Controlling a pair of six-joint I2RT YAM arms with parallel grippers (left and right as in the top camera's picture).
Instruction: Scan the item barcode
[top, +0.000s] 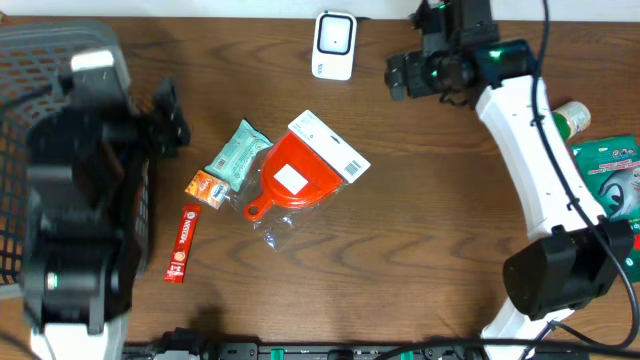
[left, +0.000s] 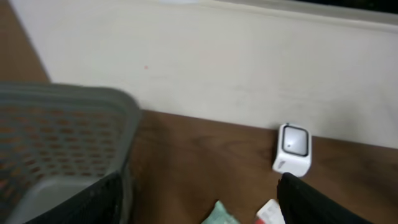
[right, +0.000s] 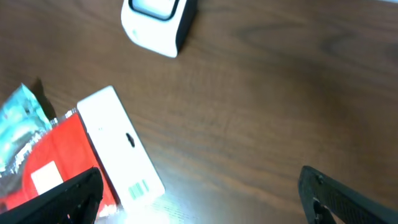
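Red scoop pack (top: 292, 182): lies flat at mid-counter (top: 430, 250), nothing gripping it; the white sticker on the scoop reads blank from here.
Red stick packet (top: 181, 243): nearest you, left of the handle; there is lettering along it, too small to read.
Long axis: diagonal, with the handle end near-left and the white header card (top: 330, 148) far-right.
Barcode (top: 352, 167): on the card's right end, face up; the bars show in your right wrist view, the digits are not legible.
Left claw (top: 178, 118): jaws wide apart and empty; it sits left of the pack with a teal sachet (top: 238, 152) between.
Right claw (top: 393, 76): jaws wide apart and empty; the pack lies near-left of it. You'd judge this arm the closer one to the card end.
Scanner (top: 334, 44): white, at the far edge, beyond the card and just left of the right claw; no brand readable.
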